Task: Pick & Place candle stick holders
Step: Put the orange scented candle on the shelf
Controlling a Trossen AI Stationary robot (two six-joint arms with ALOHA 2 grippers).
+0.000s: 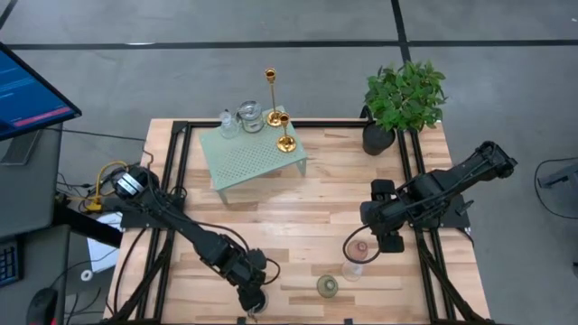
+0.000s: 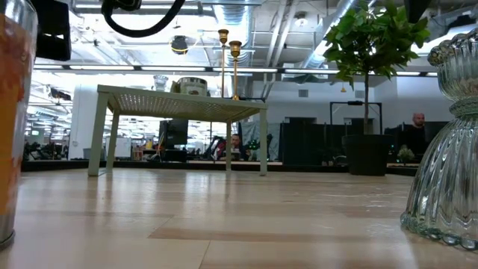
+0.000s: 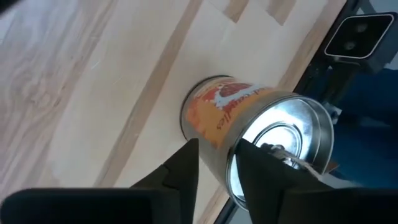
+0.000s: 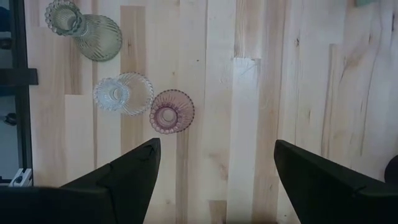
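My left gripper (image 1: 255,294) is near the table's front edge, partly open around the wall of a silvery metal cup with an orange label (image 3: 249,118), which also shows in the low view (image 2: 13,112). My right gripper (image 4: 214,168) is open and empty above the table's right part. Ahead of it stand three ribbed glass holders on their bases: pink (image 4: 171,111), clear (image 4: 123,94) and greenish (image 4: 87,28). On the mint-green rack (image 1: 253,158) stand a tall gold candlestick (image 1: 270,77), a short gold one (image 1: 284,131), a silvery cup (image 1: 248,116) and a small clear holder (image 1: 226,122). My left gripper is around the cup's wall at its open rim (image 3: 231,155), one finger inside the cup (image 3: 261,177) and one outside (image 3: 183,171). The fingers come from above, slanting down. The cup is upright, and its base (image 3: 186,115) seems to stand on the table.
A potted green plant (image 1: 402,99) stands at the table's far right corner. One ribbed glass holder (image 2: 448,149) is very near the low camera. Black frame rails (image 1: 172,181) run along the table's left and right sides. Bare wood (image 1: 298,212) lies between the rack and the glass holders.
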